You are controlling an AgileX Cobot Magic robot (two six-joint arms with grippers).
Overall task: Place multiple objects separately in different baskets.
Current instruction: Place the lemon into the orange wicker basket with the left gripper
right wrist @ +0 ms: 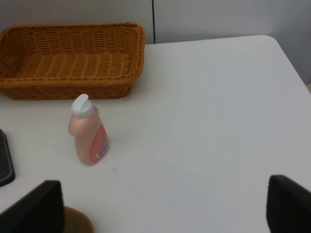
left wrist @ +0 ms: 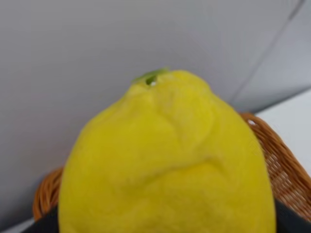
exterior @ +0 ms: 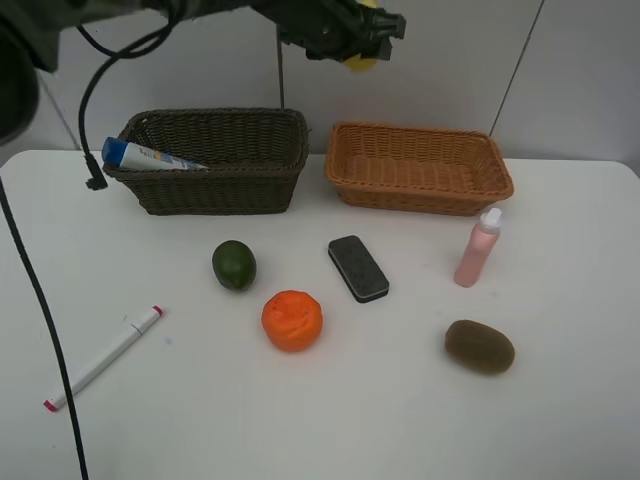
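My left gripper [exterior: 352, 32] is shut on the yellow lemon [exterior: 359, 61], high above the near-left end of the light orange-tan basket [exterior: 420, 196]. The lemon [left wrist: 170, 165] fills the left wrist view, with that basket's rim [left wrist: 282, 160] behind it. The dark brown basket [exterior: 215, 192] holds the blue-capped white bottle [exterior: 150, 156]. On the table lie the lime [exterior: 234, 265], orange [exterior: 292, 321], black eraser [exterior: 358, 268], pink bottle [exterior: 478, 248], kiwi [exterior: 479, 346] and marker [exterior: 104, 357]. My right gripper [right wrist: 165, 208] is open and empty, near the pink bottle [right wrist: 88, 136] and kiwi [right wrist: 77, 221].
A black cable [exterior: 40, 300] hangs down the table's left side. The light basket [right wrist: 68, 90] and the eraser's end [right wrist: 4, 160] show in the right wrist view. The white table's right edge [right wrist: 291, 58] is near. A grey wall stands behind the baskets.
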